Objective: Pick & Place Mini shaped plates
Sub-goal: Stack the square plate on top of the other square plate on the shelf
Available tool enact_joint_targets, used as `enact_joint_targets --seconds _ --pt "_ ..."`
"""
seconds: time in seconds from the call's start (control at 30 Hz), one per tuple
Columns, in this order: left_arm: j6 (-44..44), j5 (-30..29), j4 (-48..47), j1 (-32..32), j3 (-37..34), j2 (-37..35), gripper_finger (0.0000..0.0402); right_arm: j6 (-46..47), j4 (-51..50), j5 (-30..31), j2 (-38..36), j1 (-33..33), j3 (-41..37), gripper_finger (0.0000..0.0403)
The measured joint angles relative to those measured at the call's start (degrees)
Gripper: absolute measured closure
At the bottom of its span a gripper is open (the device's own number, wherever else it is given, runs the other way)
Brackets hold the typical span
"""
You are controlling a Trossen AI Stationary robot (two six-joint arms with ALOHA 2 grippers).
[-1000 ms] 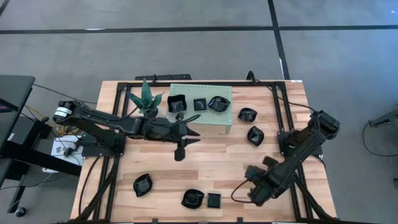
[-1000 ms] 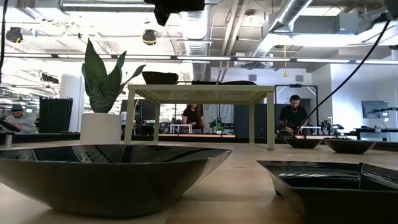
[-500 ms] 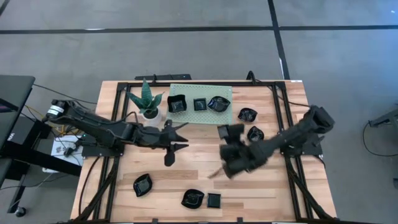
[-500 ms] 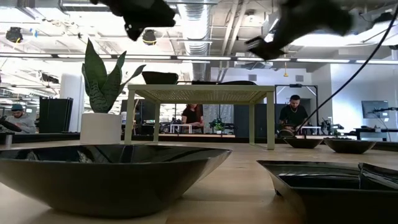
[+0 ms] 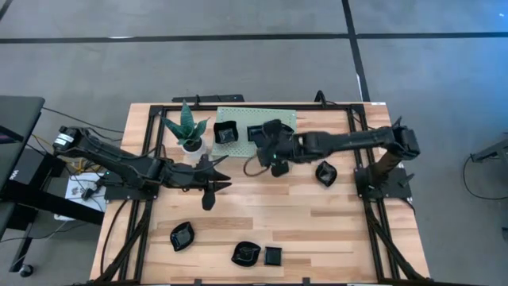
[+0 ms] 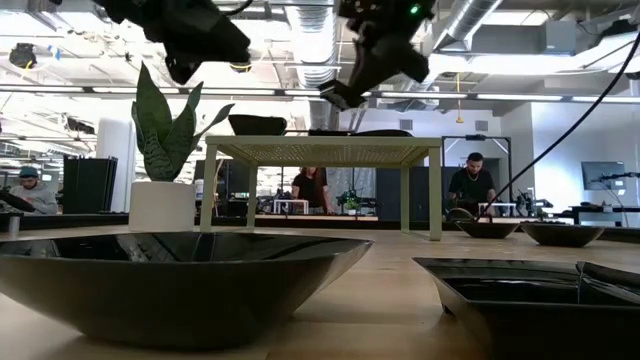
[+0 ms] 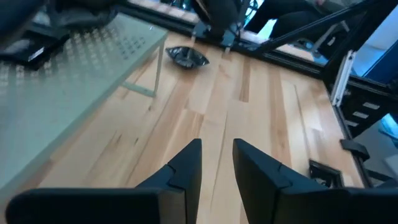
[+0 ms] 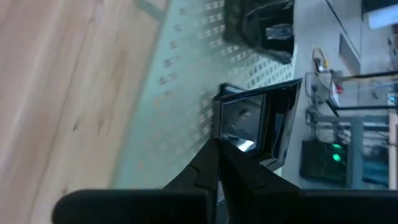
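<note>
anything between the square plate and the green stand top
Nothing visible does. The right gripper is empty, and the square plate rests right on the pale green stand.

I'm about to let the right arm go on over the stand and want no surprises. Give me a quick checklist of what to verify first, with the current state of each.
1. Right gripper shut on the square glossy black plate: no, the wrist view shows the plate lying on the stand beyond the fingertips.
2. Right gripper over the pale green perforated stand: ok.
3. Free spot on the stand: cannot tell; three black dishes sit there and the arm hides the rest.
4. Left gripper clear of the stand: ok, it hangs above bare wooden table, open and empty.
5. Small potted green plant out of the right arm's way: ok, beside the stand's far end.
</note>
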Motion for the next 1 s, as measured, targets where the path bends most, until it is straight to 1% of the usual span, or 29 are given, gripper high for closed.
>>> enact_joint_targets --seconds 0.13,0.27,0.33,0.53,0.63,0.8,1.0 --pt "-1.8 -0.4 0.2 0.0 -1.4 0.0 0.0309 -1.6 2.7 -5.3 0.0 -4.7 0.0 0.0397" --pt "-3.1 -0.5 0.6 0.0 -1.6 0.0 0.0309 -1.4 3.5 -5.6 0.0 -7.7 0.0 0.0397" --pt "-3.1 -0.5 0.6 0.0 -1.6 0.0 0.0309 0.4 4.6 -5.9 0.0 -8.6 0.0 0.0397" --pt "-3.0 -0.5 1.6 0.0 -1.6 0.0 0.0309 8.6 5.4 -10.2 0.0 -10.0 0.0 0.0397" --pt "-3.0 -0.5 1.8 0.1 -1.6 0.0 0.0309 9.1 5.6 -10.0 0.0 -9.3 0.0 0.0397" --pt "-2.5 -0.5 1.9 0.9 -1.6 0.0 0.0309 15.8 6.5 -7.1 0.0 -7.8 0.0 0.0397" --pt "-0.3 -0.5 1.9 1.7 -1.6 0.0 0.0309 19.3 6.5 -6.4 0.0 -7.1 0.0 0.0397"
